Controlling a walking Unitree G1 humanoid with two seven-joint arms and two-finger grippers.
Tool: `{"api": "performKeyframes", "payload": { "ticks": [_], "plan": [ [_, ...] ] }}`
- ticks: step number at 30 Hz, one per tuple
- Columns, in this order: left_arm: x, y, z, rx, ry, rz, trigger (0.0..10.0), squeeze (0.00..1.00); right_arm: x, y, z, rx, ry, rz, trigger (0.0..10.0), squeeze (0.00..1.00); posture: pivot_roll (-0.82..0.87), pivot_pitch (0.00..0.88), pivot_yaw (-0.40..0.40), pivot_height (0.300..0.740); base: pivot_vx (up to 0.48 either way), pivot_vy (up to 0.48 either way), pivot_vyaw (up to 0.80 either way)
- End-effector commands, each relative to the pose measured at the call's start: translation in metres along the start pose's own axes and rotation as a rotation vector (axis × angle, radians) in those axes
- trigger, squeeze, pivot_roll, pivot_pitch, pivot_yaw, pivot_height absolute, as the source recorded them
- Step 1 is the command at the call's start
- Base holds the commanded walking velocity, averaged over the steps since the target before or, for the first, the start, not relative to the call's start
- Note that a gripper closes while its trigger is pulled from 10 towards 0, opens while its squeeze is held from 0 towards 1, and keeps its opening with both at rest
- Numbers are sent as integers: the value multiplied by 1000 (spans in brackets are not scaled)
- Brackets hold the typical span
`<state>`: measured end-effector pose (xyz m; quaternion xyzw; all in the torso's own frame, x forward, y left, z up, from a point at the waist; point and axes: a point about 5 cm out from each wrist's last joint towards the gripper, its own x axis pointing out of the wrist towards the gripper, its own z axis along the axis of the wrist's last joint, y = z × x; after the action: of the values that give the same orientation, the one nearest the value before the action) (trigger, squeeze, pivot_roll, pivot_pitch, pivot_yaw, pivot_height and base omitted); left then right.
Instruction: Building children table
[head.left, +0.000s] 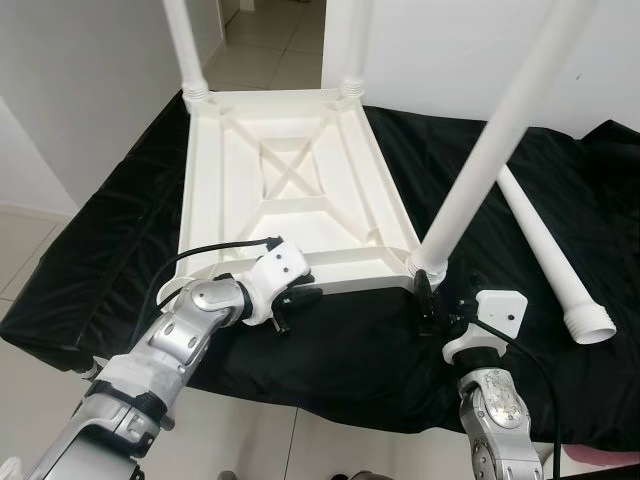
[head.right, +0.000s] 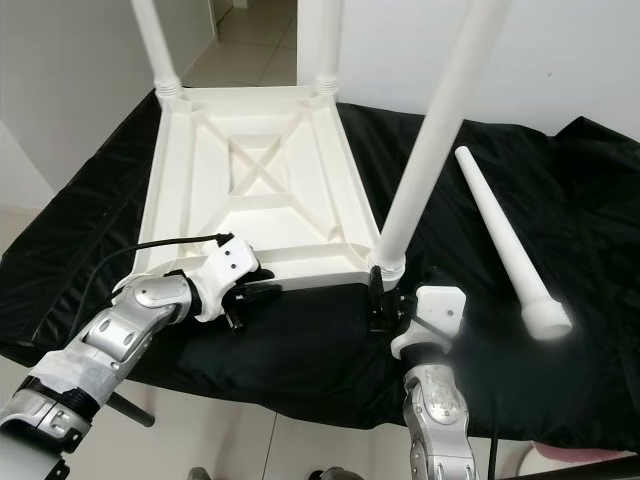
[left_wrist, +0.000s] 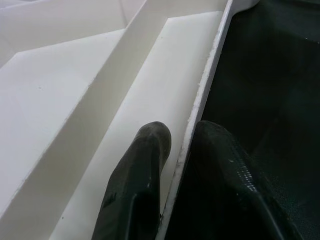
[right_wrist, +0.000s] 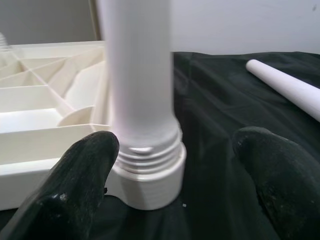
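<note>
White plastic fills the middle of the head views: the tabletop lies upside down on a bench under a black cloth. Three legs stand in its corners, two at the far corners from the hands, and a third leg just ahead of the right hand. A loose leg lies on the cloth to the right of that hand. The near-left corner, beside the left hand, looks unfilled, so I judge the build three-quarters done, with one leg left to fit.

From the left wrist, the left hand's fingers are closed on the tabletop's thin near rim, one inside, one outside.

From the right wrist, the right hand's fingers stand apart on either side of the third leg's threaded base, neither clearly touching it. Some thread shows above the socket, so it may need further turning.
</note>
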<state>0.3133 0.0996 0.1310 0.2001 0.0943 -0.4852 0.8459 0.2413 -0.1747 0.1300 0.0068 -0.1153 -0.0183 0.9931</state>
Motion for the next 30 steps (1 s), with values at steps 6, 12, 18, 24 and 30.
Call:
{"api": "performKeyframes", "payload": {
  "ticks": [6, 12, 18, 24, 30],
  "plan": [
    [-16, 0, -36, -133, 115, 140, 0, 0, -1, -3, -5, -16, 12, -1, 10000, 0, -47, 87, -30, 740, 0, 0, 0],
    [-21, 5, -41, -168, 124, 209, 0, 0, 2, -5, -4, -23, 7, 0, 10000, 0, -49, 83, -24, 740, 0, 0, 0],
    [-34, 23, -50, -206, 151, 345, 0, 0, 3, -6, -3, -27, 2, -4, 10000, 0, -49, 84, -30, 740, 0, 0, 0],
    [-47, 36, -57, -221, 184, 431, 0, 0, 5, -8, -3, -33, -2, -6, 10000, 0, -45, 88, -29, 740, 0, 0, 0],
    [-44, 30, -57, -223, 187, 404, 0, 0, 7, -9, -3, -34, -6, -11, 10000, 0, -40, 89, -30, 740, 0, 0, 0]
  ]
}}
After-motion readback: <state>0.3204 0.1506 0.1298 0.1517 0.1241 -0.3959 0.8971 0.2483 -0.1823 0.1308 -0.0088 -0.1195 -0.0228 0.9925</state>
